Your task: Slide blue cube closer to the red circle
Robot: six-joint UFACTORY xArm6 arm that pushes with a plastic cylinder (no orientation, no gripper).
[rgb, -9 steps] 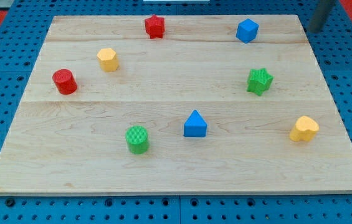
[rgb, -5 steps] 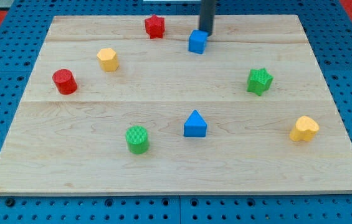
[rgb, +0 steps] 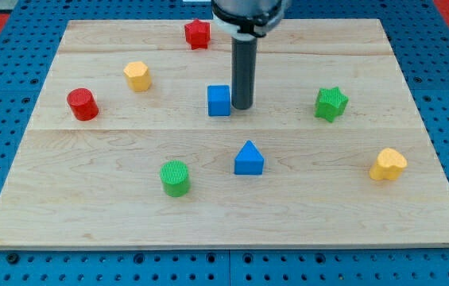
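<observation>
The blue cube [rgb: 218, 100] sits near the middle of the wooden board [rgb: 113, 191]. The red circle, a short red cylinder [rgb: 83, 104], stands at the view's left, well apart from the cube. My tip [rgb: 241, 106] is on the board right beside the cube's right side, touching it or nearly so. The dark rod rises from there to the view's top.
A yellow hexagon block [rgb: 137, 75] lies up and left of the cube, between it and the red cylinder. A red star [rgb: 197, 33] is at the top. A blue triangle [rgb: 248, 158], green cylinder [rgb: 175, 177], green star [rgb: 330, 103] and yellow heart [rgb: 388, 164] lie lower and right.
The rod came in from the top right, met the blue cube and pushed it left and down towards the board's middle. The other blocks have not moved.
</observation>
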